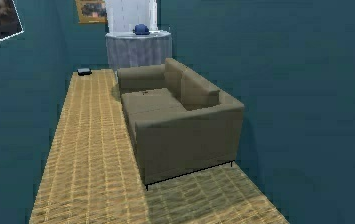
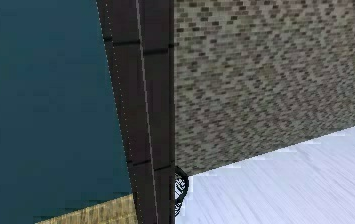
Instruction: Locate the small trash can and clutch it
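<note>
In the arm side view a small dark, rounded wire-like thing (image 2: 179,190) peeks out at floor level from behind a dark upright frame (image 2: 143,100). Most of it is hidden, so I cannot tell what it is. In the forward view a small dark flat thing (image 1: 84,72) lies on the woven floor at the far left, against the teal wall.
An olive sofa (image 1: 180,120) stands along the right teal wall, leaving a strip of woven floor (image 1: 85,150) on its left. A pale round table (image 1: 137,45) with a blue thing (image 1: 142,29) stands at the far end. Beside the frame are a speckled brown wall (image 2: 275,80) and pale floor (image 2: 295,185).
</note>
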You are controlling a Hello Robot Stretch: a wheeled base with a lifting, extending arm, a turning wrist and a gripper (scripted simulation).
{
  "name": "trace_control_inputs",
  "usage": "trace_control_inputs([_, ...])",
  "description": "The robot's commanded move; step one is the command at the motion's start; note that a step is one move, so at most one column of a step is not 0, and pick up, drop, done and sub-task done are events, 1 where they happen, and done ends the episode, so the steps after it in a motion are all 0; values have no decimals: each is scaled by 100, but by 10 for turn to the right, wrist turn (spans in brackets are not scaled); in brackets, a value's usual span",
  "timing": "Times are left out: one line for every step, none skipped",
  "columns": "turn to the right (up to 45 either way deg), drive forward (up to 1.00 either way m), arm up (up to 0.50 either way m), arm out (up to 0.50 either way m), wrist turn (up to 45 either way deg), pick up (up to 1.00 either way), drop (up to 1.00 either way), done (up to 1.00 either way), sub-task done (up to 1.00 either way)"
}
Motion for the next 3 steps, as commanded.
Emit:
trace_control_inputs([0,0,10,0,0,0,0,0,0])
trace_control_inputs([0,0,0,48,0,0,0,0,0])
trace_control_inputs([0,0,10,0,0,0,0,0,0])
